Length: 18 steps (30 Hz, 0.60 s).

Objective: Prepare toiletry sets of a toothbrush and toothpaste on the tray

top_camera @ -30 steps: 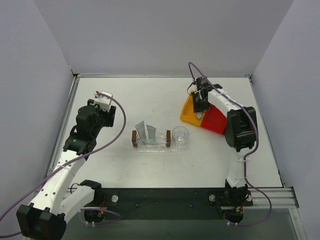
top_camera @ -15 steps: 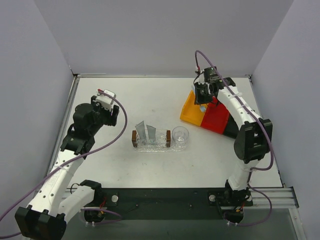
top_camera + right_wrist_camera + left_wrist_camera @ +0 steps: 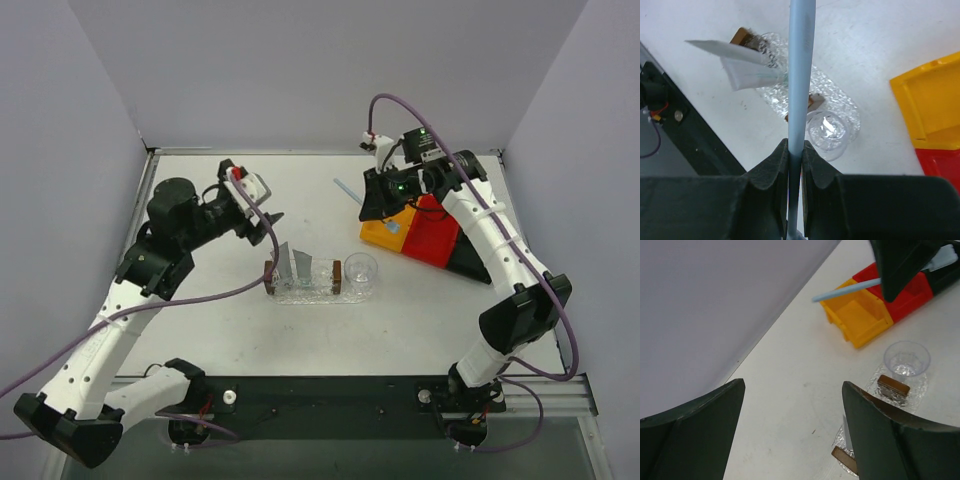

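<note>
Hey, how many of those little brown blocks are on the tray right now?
2. One brown block stands at the tray's left end in the top view; the other stands beside the clear cup. None appears hidden.

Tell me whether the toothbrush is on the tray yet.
Not on it. The toothbrush is clamped in the right gripper, held in the air near the yellow bin, apart from the tray.

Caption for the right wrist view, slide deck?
Right fingers clamp the pale-blue toothbrush; tray, toothpaste and clear cup beyond.
</note>
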Each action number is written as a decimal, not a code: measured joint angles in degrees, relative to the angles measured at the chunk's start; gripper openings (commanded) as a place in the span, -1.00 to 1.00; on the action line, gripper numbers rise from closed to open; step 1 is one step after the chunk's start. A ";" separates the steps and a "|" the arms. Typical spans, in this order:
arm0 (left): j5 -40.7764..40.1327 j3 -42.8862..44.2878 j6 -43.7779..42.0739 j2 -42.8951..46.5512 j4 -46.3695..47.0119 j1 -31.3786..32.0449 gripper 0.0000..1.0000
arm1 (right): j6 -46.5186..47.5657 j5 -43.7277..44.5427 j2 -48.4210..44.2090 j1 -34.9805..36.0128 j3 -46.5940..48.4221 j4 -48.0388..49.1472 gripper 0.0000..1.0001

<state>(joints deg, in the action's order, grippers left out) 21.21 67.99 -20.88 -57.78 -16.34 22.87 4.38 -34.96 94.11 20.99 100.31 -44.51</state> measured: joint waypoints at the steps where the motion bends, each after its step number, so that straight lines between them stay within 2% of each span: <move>1: 0.20 0.48 -1.44 -0.57 -0.96 2.29 0.80 | 0.48 -0.57 0.00 1.22 0.04 -0.79 -0.91; 6: -1.31 1.27 -9.07 -2.51 -5.38 12.59 0.79 | 1.77 -3.76 0.02 6.03 0.63 -3.72 -0.92; 11: -8.57 1.66 -18.43 -5.70 -7.30 23.02 0.79 | 2.03 -6.69 0.02 7.23 1.40 -4.92 -0.92; 18: -18.10 1.53 -27.43 -10.75 -6.75 27.56 0.78 | 2.62 -10.47 0.02 7.23 1.38 -5.99 -0.93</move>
<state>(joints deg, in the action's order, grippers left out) 3.11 69.52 -48.31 -68.53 -23.09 50.43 7.01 -45.43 94.13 28.23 101.69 -50.50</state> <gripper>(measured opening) 0.892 0.080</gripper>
